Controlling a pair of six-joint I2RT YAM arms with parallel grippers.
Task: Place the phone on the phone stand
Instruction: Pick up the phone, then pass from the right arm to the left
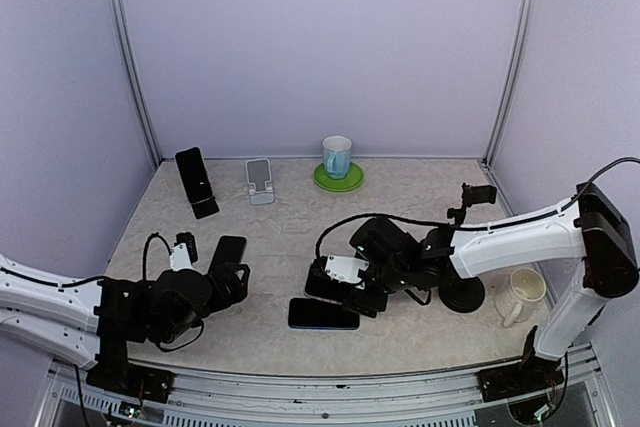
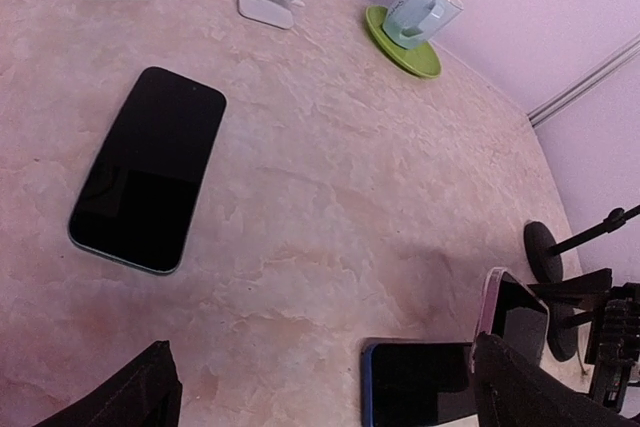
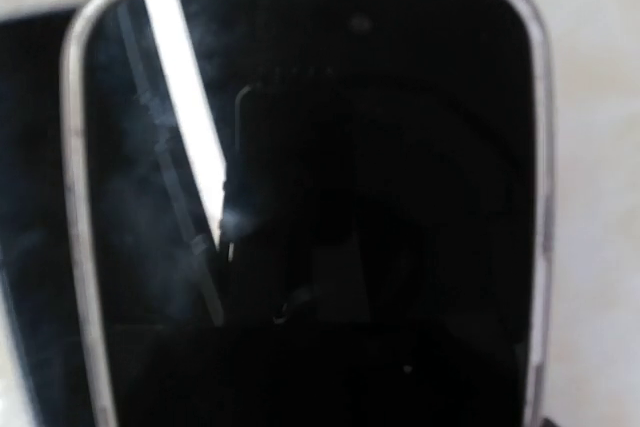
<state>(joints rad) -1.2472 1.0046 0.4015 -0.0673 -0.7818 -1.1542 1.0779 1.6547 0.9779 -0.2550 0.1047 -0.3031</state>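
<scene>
The right gripper [image 1: 345, 285] sits low at centre frame in the top view, and it looks clamped on the cased phone [image 2: 512, 312]. This is a judgement, since its fingers are hidden in its own wrist view. The left gripper [image 2: 325, 397] is spread wide and holds nothing, hovering at lower left near the black phone [image 2: 148, 172], which lies flat.

**Risks**
- The hold seems to be at one end of the cased phone, so the phone could swing or slip out when it is lifted.
- The blue phone [image 1: 323, 314] lies just beside it and could be dragged along.
- The white stand [image 1: 260, 180] is free but stands well away at upper centre, next to the cup [image 1: 337, 155] on its saucer [image 1: 338, 178].
- The white stand looks light, so a hard or off-angle set-down could push it back or tip it.
- The black stand [image 1: 197, 182] already carries a phone.

**What each view adds**
- The top view shows both stands and the route to them.
- Only the left wrist view shows the cased phone tilted up off the table, with its pinkish rim.
- The right wrist view is filled by the cased phone's dark screen, with a sliver of another dark phone at the left edge. It shows neither stand.
</scene>
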